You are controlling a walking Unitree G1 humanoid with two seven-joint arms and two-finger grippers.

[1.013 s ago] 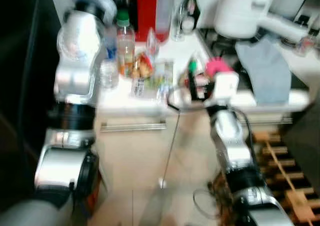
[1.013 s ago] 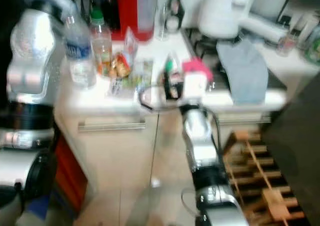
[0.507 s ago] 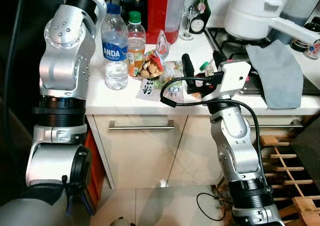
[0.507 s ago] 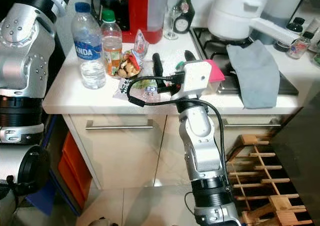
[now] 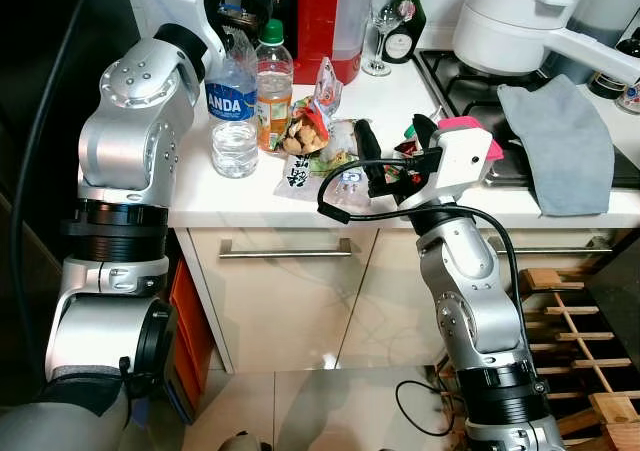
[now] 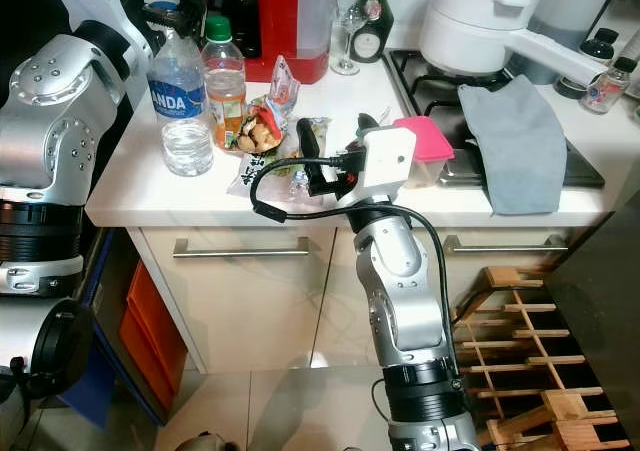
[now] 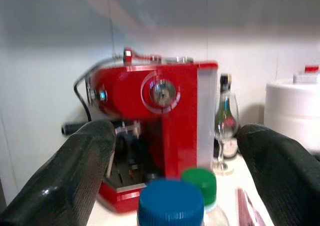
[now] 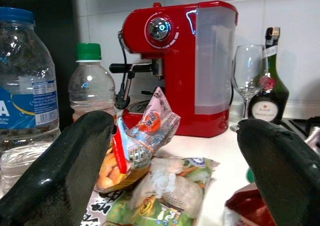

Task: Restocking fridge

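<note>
Red coffee machine [image 8: 180,65], blue-capped water bottle [image 6: 181,106], green-capped bottle [image 6: 224,81], grey cloth [image 6: 525,141].

Both arms are made of silver metal segments joined by black ribbed rings. The left arm [image 5: 130,151] has a round joint cover with small screws. The right arm [image 5: 470,301] carries a white wrist box and a looping black cable [image 5: 345,196].

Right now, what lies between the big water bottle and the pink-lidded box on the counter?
In the right eye view, between the water bottle and the pink-lidded box lie a green-capped bottle, snack packets and the open right gripper.
</note>
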